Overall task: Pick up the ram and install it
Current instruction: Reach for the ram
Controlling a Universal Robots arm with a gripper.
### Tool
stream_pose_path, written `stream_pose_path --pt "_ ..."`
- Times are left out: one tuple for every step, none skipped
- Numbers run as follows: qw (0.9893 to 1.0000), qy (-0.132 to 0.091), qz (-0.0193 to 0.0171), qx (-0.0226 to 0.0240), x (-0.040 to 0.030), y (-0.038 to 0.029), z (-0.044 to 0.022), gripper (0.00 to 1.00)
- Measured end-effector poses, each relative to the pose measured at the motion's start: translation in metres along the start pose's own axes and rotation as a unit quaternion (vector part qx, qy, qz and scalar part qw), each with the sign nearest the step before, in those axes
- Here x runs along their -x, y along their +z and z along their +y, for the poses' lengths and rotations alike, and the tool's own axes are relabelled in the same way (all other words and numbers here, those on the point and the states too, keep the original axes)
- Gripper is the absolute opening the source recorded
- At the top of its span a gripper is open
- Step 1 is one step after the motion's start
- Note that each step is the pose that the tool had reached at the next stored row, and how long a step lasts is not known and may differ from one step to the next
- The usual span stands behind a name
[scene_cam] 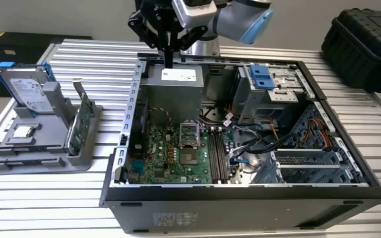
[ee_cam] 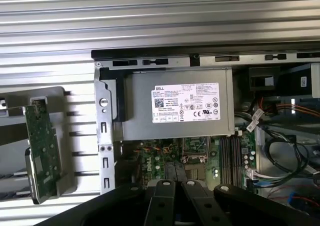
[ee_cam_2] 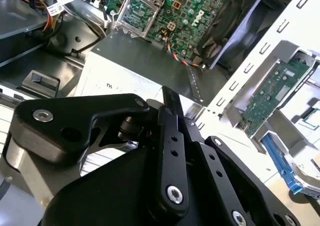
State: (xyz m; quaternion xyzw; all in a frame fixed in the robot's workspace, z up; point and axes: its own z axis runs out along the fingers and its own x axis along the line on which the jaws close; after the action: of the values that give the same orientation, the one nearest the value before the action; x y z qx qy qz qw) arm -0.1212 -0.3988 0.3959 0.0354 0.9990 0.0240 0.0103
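My gripper [scene_cam: 169,58] hangs over the back left of the open computer case [scene_cam: 243,192], above the grey power supply [scene_cam: 174,87]. Its black fingers are shut on nothing and point down. In the second wrist view nothing juts out between the closed fingers [ee_cam_2: 172,136]. In the first wrist view the gripper [ee_cam: 175,167] hides part of the motherboard, with the ram slots [ee_cam: 230,156] off to one side. In the exterior view the long ram slots [scene_cam: 218,153] lie on the motherboard [scene_cam: 170,158], nearer the camera than the gripper.
A grey holder [scene_cam: 38,158] on the exterior view's left carries a silver hard drive in a blue frame [scene_cam: 26,89], a green circuit card [scene_cam: 83,124] and a small square chip [scene_cam: 22,132]. Cables [scene_cam: 257,144] and a drive cage [scene_cam: 270,89] crowd the case's right half. A black box [scene_cam: 369,44] stands at the back right.
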Motion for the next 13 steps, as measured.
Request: stream_pose_path --pt "1.0000 0.000 0.0000 0.0000 0.0000 -0.0002 0.0000 0.00" --pt "1.0000 0.000 0.0000 0.0000 0.0000 -0.0005 0.0000 0.00" --pt "1.0000 0.000 0.0000 0.0000 0.0000 -0.0006 0.0000 0.00" --pt "1.0000 0.000 0.0000 0.0000 0.0000 -0.0008 0.0000 0.00" --pt "1.0000 0.000 0.0000 0.0000 0.0000 -0.0011 0.0001 0.00" --pt "1.0000 0.000 -0.0001 0.0000 0.0000 -0.0012 0.0001 0.00" --pt "1.0000 0.000 0.0000 0.0000 0.0000 -0.0015 0.0001 0.00" --pt "1.0000 0.000 0.0000 0.0000 0.0000 -0.0017 0.0001 0.00" --pt "1.0000 0.000 0.0000 0.0000 0.0000 -0.0019 0.0001 0.00" --pt "1.0000 0.000 0.0000 0.0000 0.0000 -0.0021 0.0001 0.00" --pt "1.0000 0.000 0.0000 0.0000 0.0000 -0.0023 0.0001 0.00" --pt "1.0000 0.000 0.0000 0.0000 0.0001 -0.0026 0.0001 0.00" --pt "1.0000 0.000 0.0000 0.0000 0.0001 -0.0028 0.0001 0.00"
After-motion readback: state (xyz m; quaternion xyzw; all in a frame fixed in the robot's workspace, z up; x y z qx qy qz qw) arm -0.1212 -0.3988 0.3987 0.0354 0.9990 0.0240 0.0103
